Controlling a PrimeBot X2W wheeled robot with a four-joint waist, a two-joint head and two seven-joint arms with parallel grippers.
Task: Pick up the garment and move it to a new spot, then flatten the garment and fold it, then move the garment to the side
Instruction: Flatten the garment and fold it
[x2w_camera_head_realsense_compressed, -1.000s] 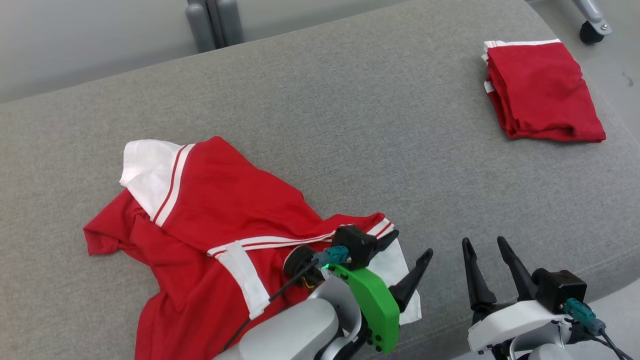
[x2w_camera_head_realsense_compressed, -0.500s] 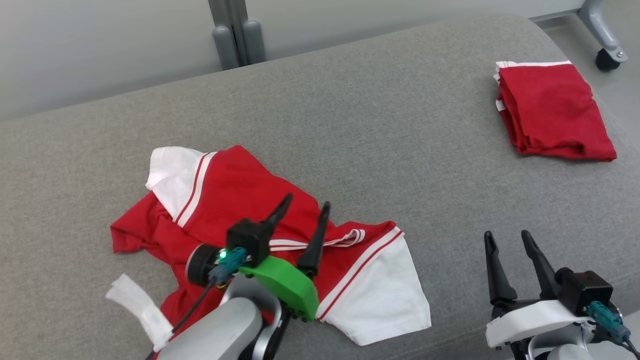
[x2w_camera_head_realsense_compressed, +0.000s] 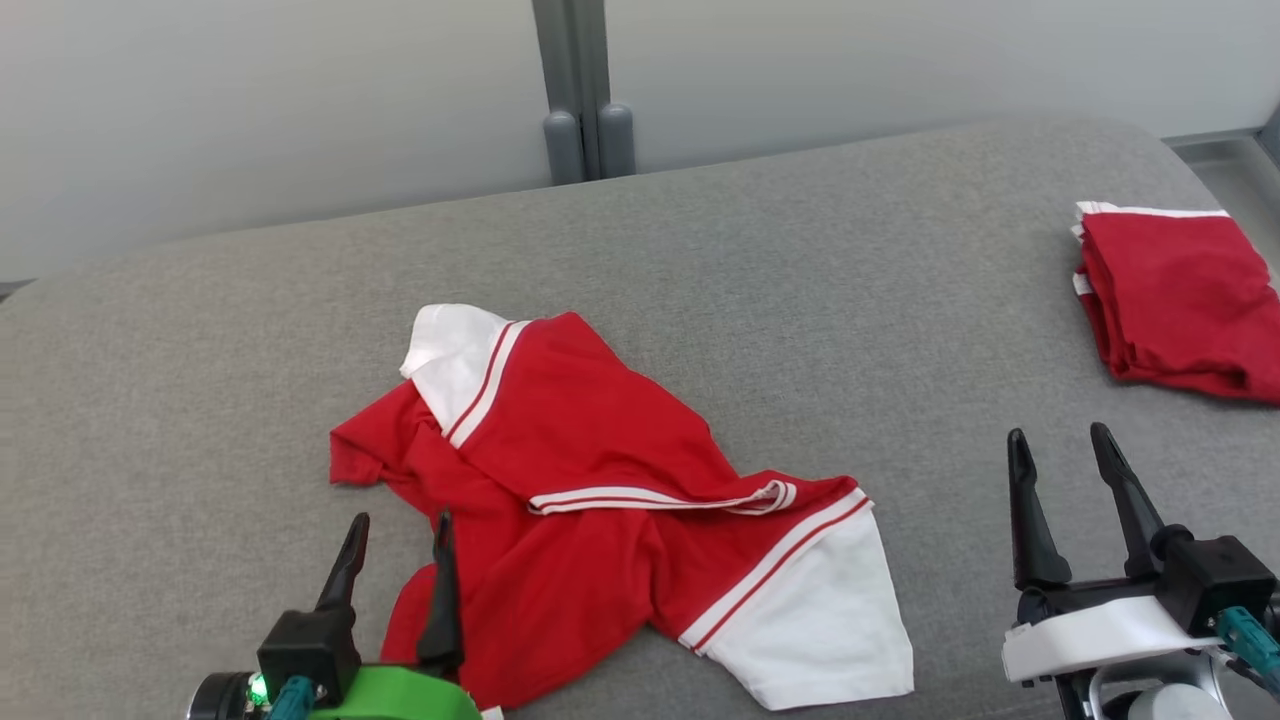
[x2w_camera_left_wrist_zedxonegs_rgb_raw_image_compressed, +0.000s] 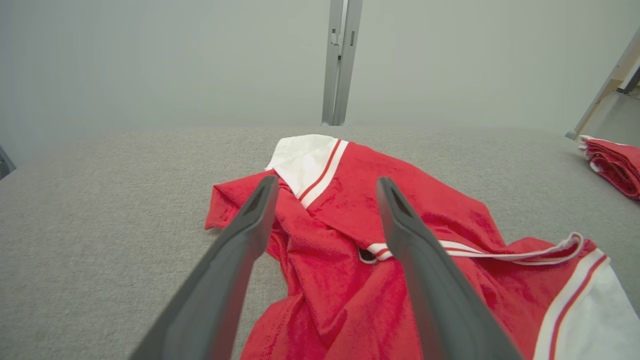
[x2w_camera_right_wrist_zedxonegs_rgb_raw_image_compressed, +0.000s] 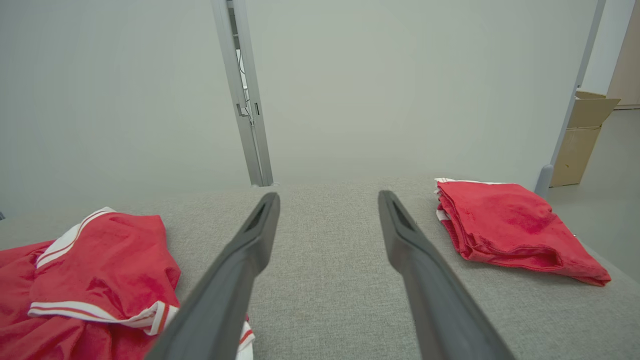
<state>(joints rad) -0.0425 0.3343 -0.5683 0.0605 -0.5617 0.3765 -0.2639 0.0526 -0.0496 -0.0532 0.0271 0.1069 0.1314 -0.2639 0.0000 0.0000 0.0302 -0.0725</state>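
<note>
"How does the left gripper (x2w_camera_head_realsense_compressed: 400, 520), with its two long dark tapered fingers (x2w_camera_left_wrist_zedxonegs_rgb_raw_image_compressed: 235, 260), stand?"

"Low at the left of the head view, fingers pointing up the view and spread wide. A bright green plastic wrist bracket (x2w_camera_head_realsense_compressed: 395, 697) shows just below a black camera block (x2w_camera_head_realsense_compressed: 305, 642)."

"And the right gripper (x2w_camera_head_realsense_compressed: 1058, 433)?"

"Lower right, also pointing up the view, jaws wide apart. Its white moulded wrist housing (x2w_camera_head_realsense_compressed: 1100, 632) carries a black box-shaped module (x2w_camera_head_realsense_compressed: 1215, 585) with a teal cable connector (x2w_camera_head_realsense_compressed: 1245, 638)."
</note>
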